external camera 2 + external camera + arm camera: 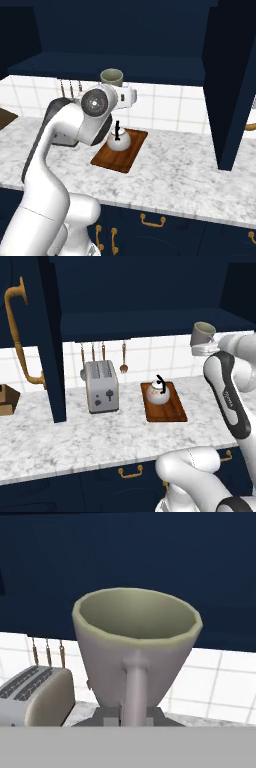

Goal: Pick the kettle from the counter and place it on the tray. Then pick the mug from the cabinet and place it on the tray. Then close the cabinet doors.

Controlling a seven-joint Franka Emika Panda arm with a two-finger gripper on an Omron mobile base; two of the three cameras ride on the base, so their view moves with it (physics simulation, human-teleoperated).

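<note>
Gripper [127,719] clenched on mug [202,333] handle, mug held upright in air just below open cabinet [145,323]. Kettle [159,392] already on tray [167,409] on tabletop [100,431]. Advice: lower slowly onto bare tray area beside kettle, keep mug level, avoid bumping kettle handle.

Matt grey-beige mug [135,652], brushed-metal toaster [101,386], brown wooden tray [172,408], glossy white kettle [159,392], veined marble counter [75,441].
</note>
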